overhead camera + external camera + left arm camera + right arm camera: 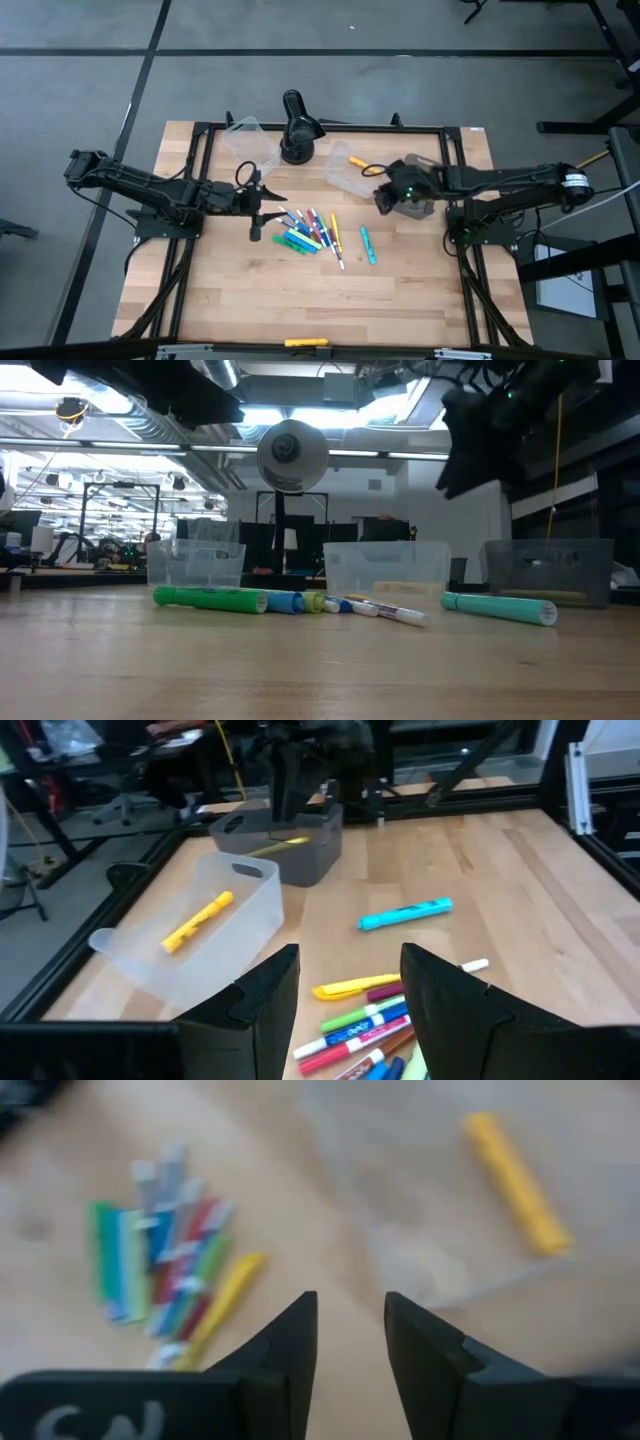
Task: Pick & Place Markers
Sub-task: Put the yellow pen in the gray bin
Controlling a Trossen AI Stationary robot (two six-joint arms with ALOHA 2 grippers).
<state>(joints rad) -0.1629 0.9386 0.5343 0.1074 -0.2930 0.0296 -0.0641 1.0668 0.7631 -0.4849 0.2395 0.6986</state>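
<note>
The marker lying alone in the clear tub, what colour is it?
Yellow. The marker shows best in the left wrist view.

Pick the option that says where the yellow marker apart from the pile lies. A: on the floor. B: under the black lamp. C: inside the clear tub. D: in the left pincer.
C: the yellow marker lies inside the clear tub, apart from the pile of markers on the table; the left pincer is open and empty.

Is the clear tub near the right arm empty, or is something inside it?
Not empty: one yellow marker lies inside the clear tub.
</note>
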